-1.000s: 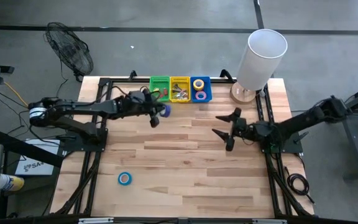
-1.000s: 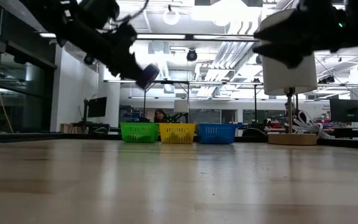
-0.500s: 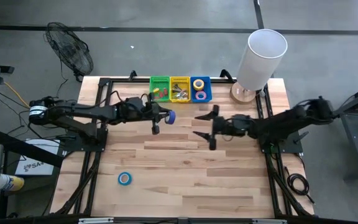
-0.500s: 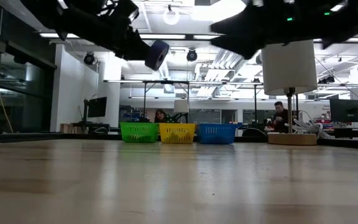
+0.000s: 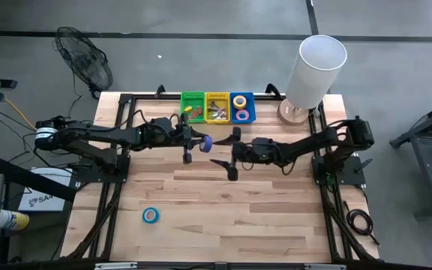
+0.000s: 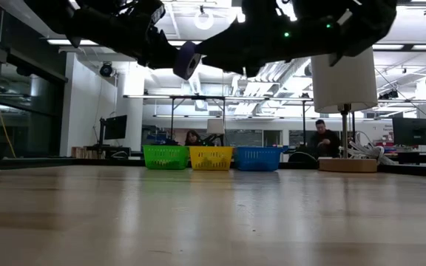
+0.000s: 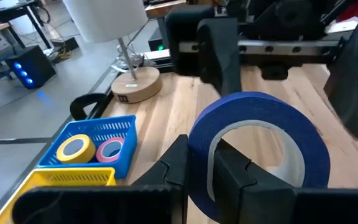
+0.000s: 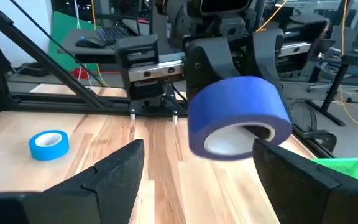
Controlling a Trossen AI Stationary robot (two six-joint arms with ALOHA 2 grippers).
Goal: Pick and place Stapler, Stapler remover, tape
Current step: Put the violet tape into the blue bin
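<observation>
A dark blue tape roll [image 5: 205,141] hangs above the table's far middle, with my left gripper [image 5: 195,142] shut on it. My right gripper [image 5: 223,152] reaches in from the table's right. It is open, and its fingers [image 7: 219,56] stand just short of the roll without touching it. A light blue tape roll [image 5: 150,215] lies flat on the table near the left front. Yellow and pink tape rolls [image 7: 95,149] lie in the blue basket [image 5: 241,107]. I cannot make out a stapler or a stapler remover. My left gripper pinches the roll's wall [image 7: 199,146] on the side toward the baskets. One finger [image 7: 232,177] is inside the ring and the other [image 7: 169,165] is outside. The fingers come nearly level from the table's left. The roll is lifted clear and stands on edge, its open face [image 8: 241,134] toward my right gripper.
Green [image 5: 193,106], yellow [image 5: 217,107] and blue baskets stand in a row at the far edge; the first two hold small pieces. A white lamp [image 5: 317,67] stands at the far right corner. The bare wood at the middle and front [image 5: 238,217] is free.
My right gripper has swept toward the table's left, up to the dark blue roll, and has stayed open. My left gripper has carried the roll a little up and toward the table's right, and its wrist has rolled so that the roll has turned.
</observation>
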